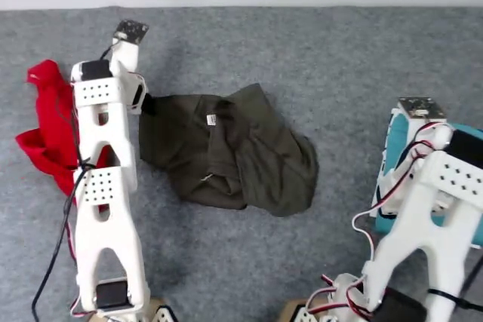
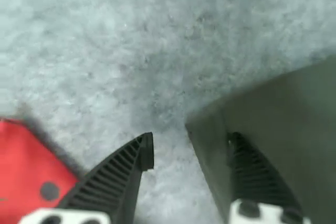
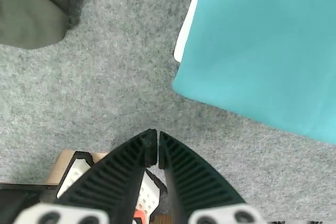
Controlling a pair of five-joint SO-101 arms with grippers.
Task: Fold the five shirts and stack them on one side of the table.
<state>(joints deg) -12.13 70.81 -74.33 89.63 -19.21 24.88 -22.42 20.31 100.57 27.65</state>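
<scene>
Heap: red shirt point(image 1: 47, 126), crumpled, far left.
Left gripper point(image 2: 189, 148): jaws apart, astride left edge of olive shirt point(image 1: 241, 152).
Olive shirt: mid-table, rumpled; likely soft, limp, light; pinch a corner.
Right gripper point(image 3: 157, 142): closed, empty.
Teal shirt point(image 3: 262, 40): folded, right side.

"Where do your shirts lie?"

"Your crumpled shirt point(image 1: 234, 148) sits mid-table point(image 1: 324, 50). The bunched shirt point(image 1: 45, 130) lies at its nine o'clock. Your left arm point(image 1: 106, 186) stands between them, and your left gripper point(image 2: 189, 150) straddles the crumpled shirt's nine o'clock edge."

"And the folded one?"

"Your folded shirt point(image 3: 262, 45) lies at three o'clock, well apart, on top of another cloth layer point(image 3: 187, 22). Your right arm point(image 1: 423, 209) partly covers it."
</scene>
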